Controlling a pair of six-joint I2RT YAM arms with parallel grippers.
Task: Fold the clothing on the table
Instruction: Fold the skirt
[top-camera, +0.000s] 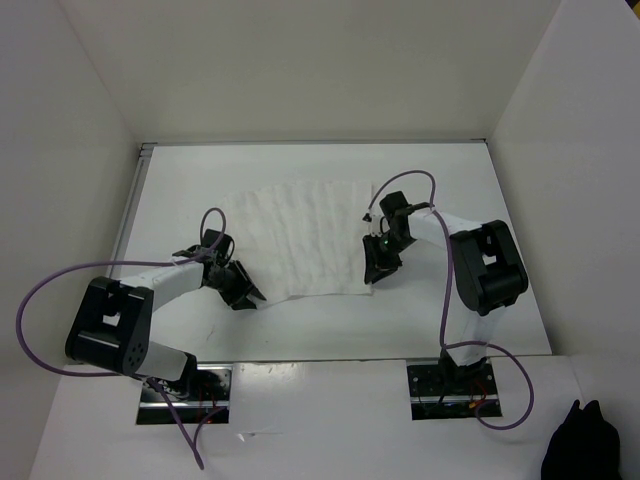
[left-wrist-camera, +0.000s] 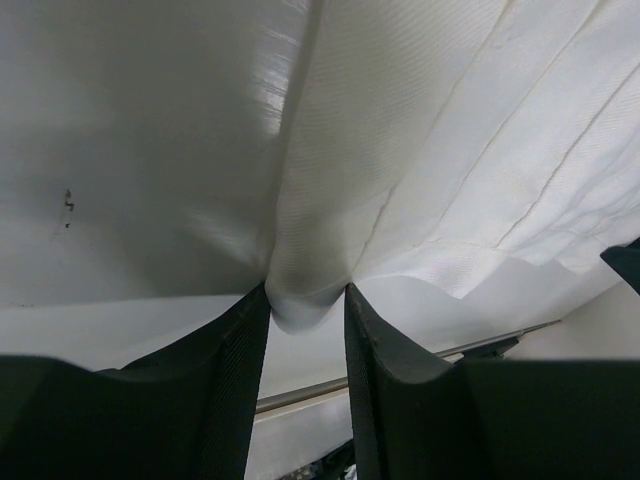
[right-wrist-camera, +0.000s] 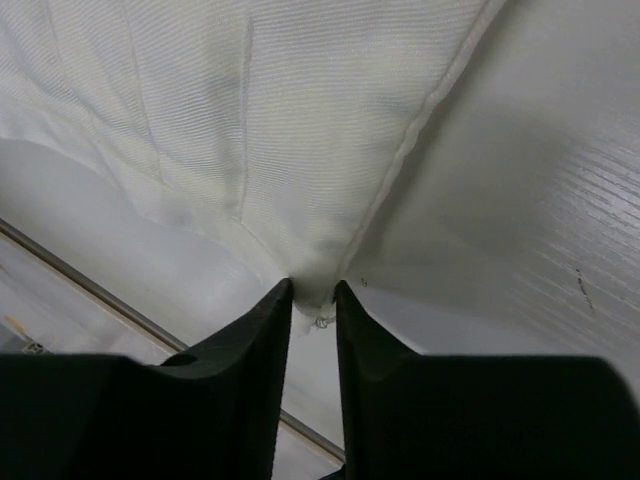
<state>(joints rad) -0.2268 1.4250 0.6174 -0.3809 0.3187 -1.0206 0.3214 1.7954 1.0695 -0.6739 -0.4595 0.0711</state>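
We see the right gripper (right-wrist-camera: 314, 300) with its black jaws pinched on a corner of the white clothing (right-wrist-camera: 250, 120). The ribbed fabric fans away from them. A stitched hem (right-wrist-camera: 420, 130) runs far and right, and bare counter (right-wrist-camera: 540, 230) lies to its right.

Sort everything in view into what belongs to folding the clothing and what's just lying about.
Belongs to the job: clothing, table, left gripper, right gripper, both at the clothing's near edge.
Lying about: black cloth bundle, right of the right arm's base.
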